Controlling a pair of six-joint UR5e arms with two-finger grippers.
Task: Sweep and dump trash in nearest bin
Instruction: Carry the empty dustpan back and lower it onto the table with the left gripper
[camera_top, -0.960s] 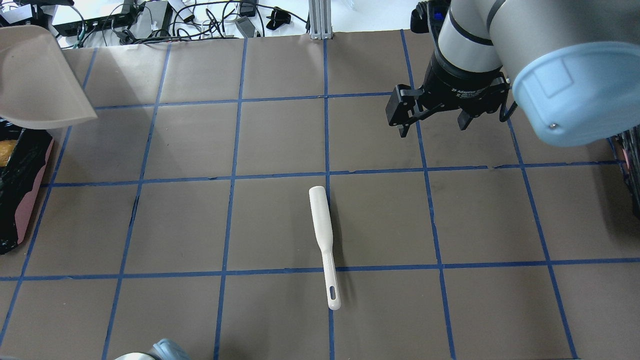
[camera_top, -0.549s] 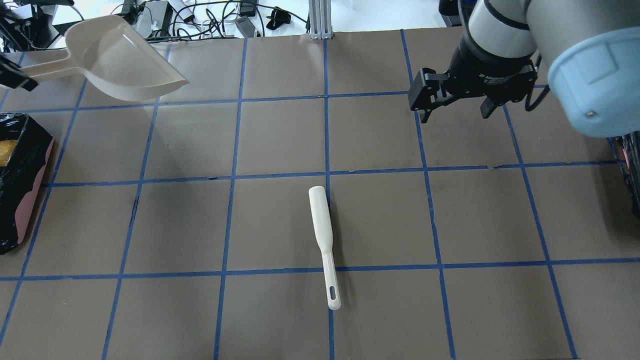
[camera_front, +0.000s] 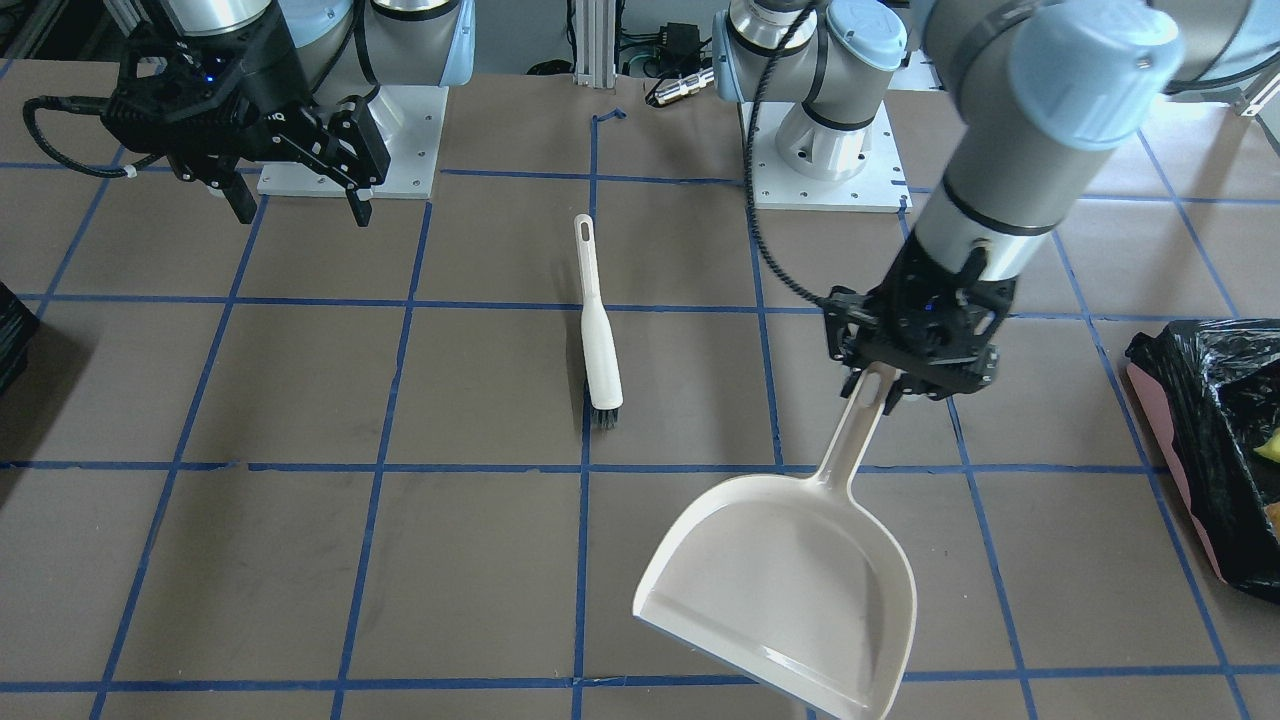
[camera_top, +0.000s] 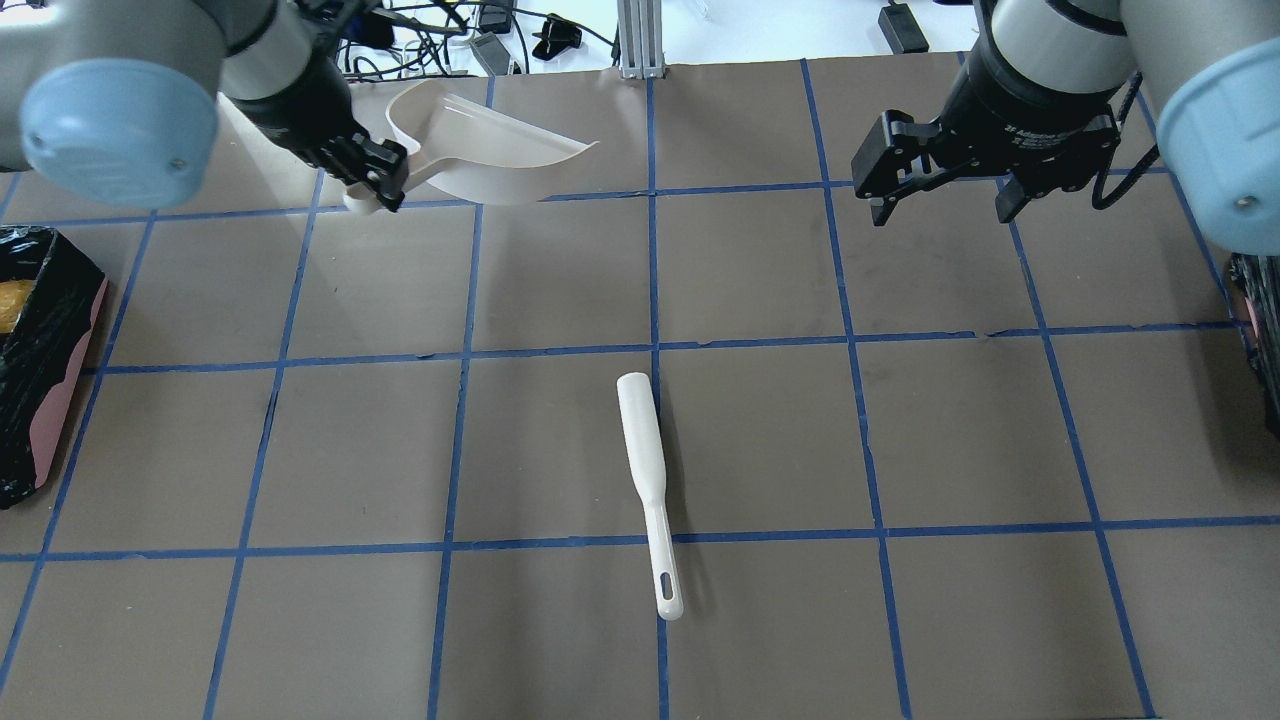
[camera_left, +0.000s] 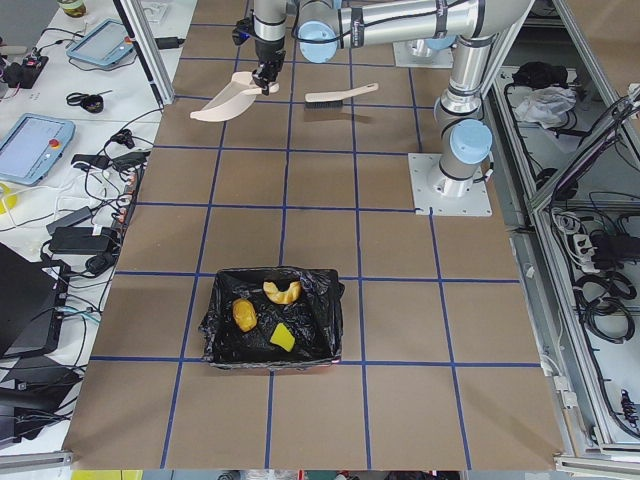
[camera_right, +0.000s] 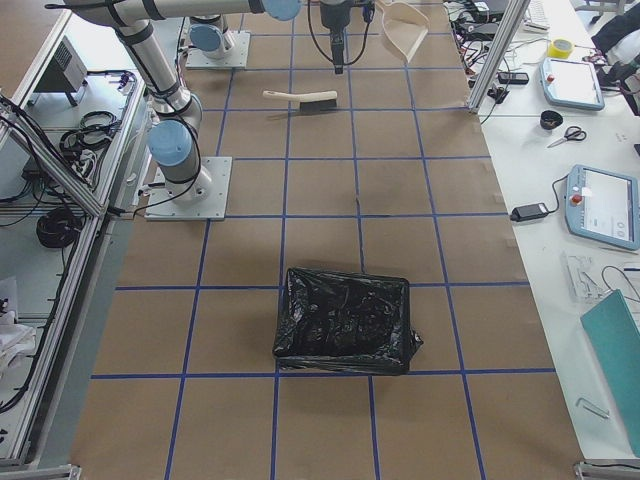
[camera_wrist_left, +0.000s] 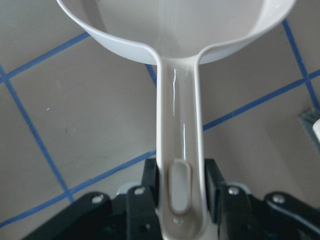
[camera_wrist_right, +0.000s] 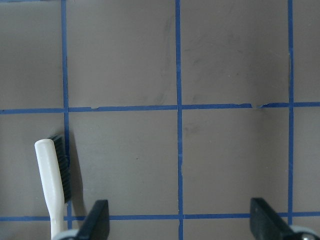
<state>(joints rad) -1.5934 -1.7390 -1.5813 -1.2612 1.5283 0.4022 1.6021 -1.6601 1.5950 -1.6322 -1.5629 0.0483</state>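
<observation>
My left gripper (camera_top: 375, 182) is shut on the handle of the white dustpan (camera_top: 490, 150) and holds it in the air over the far left part of the table; the pan (camera_front: 790, 590) looks empty. The handle fills the left wrist view (camera_wrist_left: 177, 150). The bin (camera_left: 325, 312), lined with black plastic, stands at the table's left end (camera_top: 45, 340). In it lie the brown lump (camera_left: 244, 315), the pale crescent peel (camera_left: 283, 291) and the yellow wedge (camera_left: 283, 337). My right gripper (camera_top: 945, 212) is open and empty, above the far right of the table.
A white brush (camera_top: 645, 470) with black bristles (camera_front: 598, 320) lies near the table's middle, handle toward the robot. A second black-lined bin (camera_right: 345, 320) stands at the table's right end. Blue tape lines grid the brown table. Cables lie beyond the far edge.
My left arm has swung the dustpan from over the left bin rightward over the table. My right gripper has moved right and a little farther away, still open.
</observation>
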